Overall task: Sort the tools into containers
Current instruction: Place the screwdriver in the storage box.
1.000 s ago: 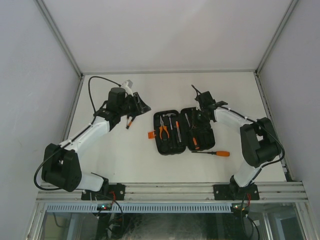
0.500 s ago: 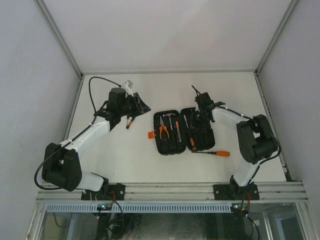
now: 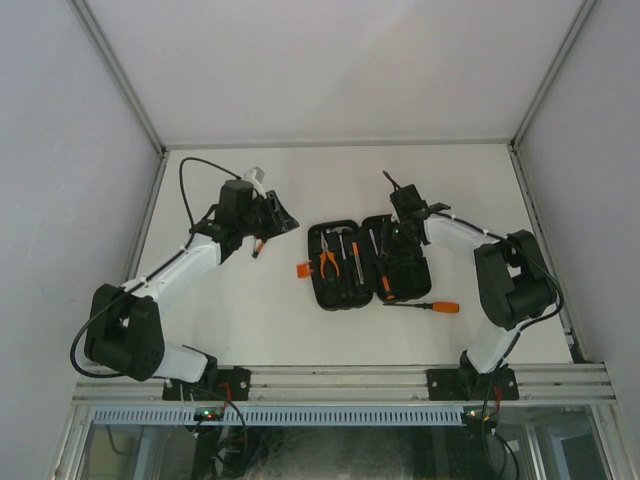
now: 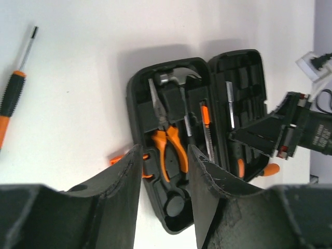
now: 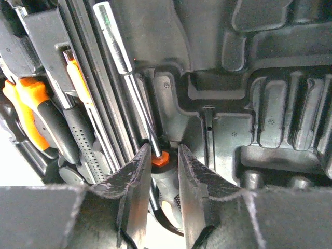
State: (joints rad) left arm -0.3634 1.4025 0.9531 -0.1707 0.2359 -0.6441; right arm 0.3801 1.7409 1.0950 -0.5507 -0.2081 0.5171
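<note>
Both arms reached forward: left gripper [image 4: 163, 150] hovered empty, half open, beside the black plastic clamshell tool case [image 4: 241, 72]; right gripper [image 5: 163, 148], jaws narrow, straddled a steel-shafted screwdriver [image 5: 136, 98] inside it, grip unconfirmed.

Black case [image 3: 335, 298] lies open flat, orange latch [image 3: 301, 268] on its left edge. Left half holds orange-handled pliers [image 4: 167, 135], hammer [image 4: 174, 78] and an orange screwdriver [image 4: 206, 115]; right half holds a long screwdriver [image 5: 136, 96], seemingly seated in its slot. Left screwdriver [image 4: 14, 85] lies left of the case, loose screwdriver [image 3: 428, 307] off its near right corner
</note>
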